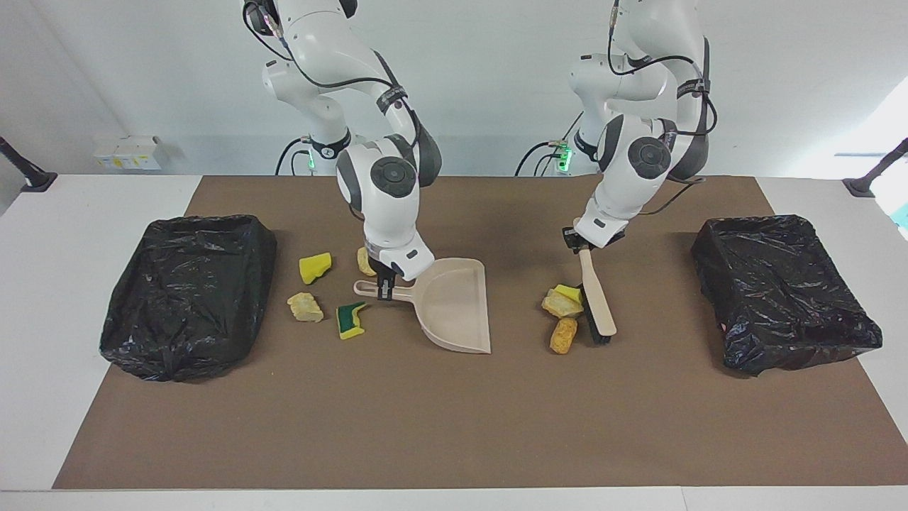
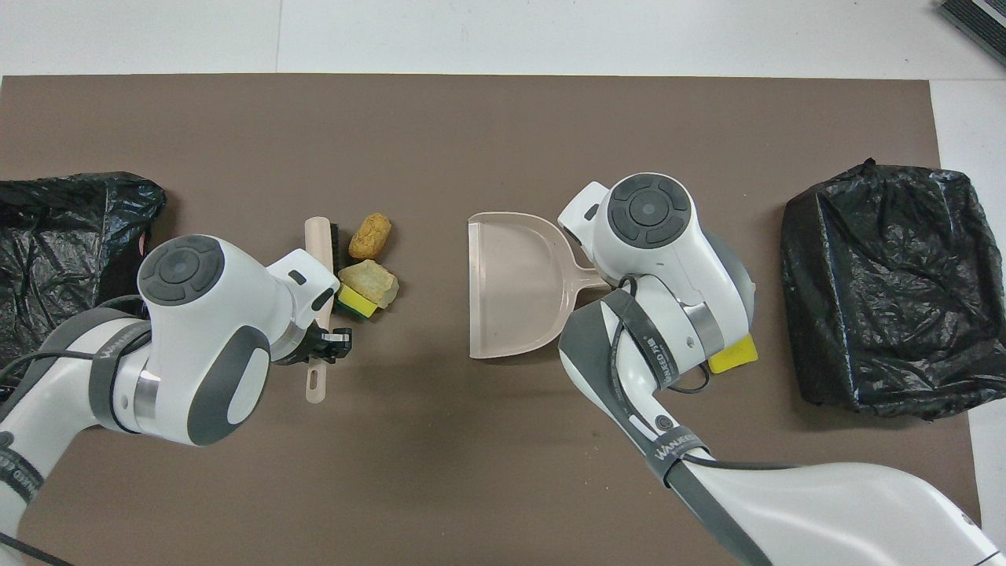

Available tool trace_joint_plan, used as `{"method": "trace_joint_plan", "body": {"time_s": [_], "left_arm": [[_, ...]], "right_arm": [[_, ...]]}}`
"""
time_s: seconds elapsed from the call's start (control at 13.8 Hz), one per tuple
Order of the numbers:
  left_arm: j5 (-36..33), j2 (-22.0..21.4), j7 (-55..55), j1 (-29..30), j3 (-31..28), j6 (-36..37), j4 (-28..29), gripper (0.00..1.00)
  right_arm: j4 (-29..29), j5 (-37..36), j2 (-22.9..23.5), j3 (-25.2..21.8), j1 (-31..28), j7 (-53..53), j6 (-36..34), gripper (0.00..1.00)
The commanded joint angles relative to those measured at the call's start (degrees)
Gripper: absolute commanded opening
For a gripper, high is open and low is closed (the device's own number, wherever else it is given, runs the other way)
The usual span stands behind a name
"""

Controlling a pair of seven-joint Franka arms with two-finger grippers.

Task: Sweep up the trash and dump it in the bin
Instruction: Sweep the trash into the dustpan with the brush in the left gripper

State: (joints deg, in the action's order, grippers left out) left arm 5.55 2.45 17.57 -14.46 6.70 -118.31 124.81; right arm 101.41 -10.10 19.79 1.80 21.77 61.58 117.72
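My left gripper is shut on the handle of the beige brush. Its black bristles rest against three pieces of trash: a yellow-green one, a tan one and an orange one. My right gripper is shut on the handle of the beige dustpan, whose mouth faces that pile. Several more pieces of trash lie at the right arm's end: yellow, tan, green-faced and a tan one beside the right wrist.
Two bins lined with black bags stand at the ends of the brown mat: one at the right arm's end, one at the left arm's end. A bare strip of mat separates the dustpan's mouth from the pile.
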Motion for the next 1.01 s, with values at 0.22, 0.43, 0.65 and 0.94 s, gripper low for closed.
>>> {"method": "trace_joint_plan", "body": {"time_s": [0.22, 0.43, 0.65, 0.94], "left_arm": [[1.12, 1.15, 0.01, -5.04, -0.46, -4.11, 0.35, 0.0], [5.78, 1.15, 0.18, -8.82, -0.46, -6.74, 0.26, 0.0], [7.8, 1.06, 0.36, -12.6, -0.38, -7.81, 0.0, 0.0], [9.56, 1.06, 2.19, -16.55, -0.03, -7.9, -1.14, 0.0]], "right_arm": [[0.46, -1.41, 0.51, 0.22, 1.69, -3.83, 1.72, 0.0], [0.46, -1.41, 1.21, 0.22, 2.22, -5.59, 1.98, 0.0], [0.46, -1.41, 1.74, 0.22, 2.4, -6.47, 3.04, 0.0], [0.46, -1.33, 1.83, 0.22, 2.4, -7.26, 3.21, 0.0]]}}
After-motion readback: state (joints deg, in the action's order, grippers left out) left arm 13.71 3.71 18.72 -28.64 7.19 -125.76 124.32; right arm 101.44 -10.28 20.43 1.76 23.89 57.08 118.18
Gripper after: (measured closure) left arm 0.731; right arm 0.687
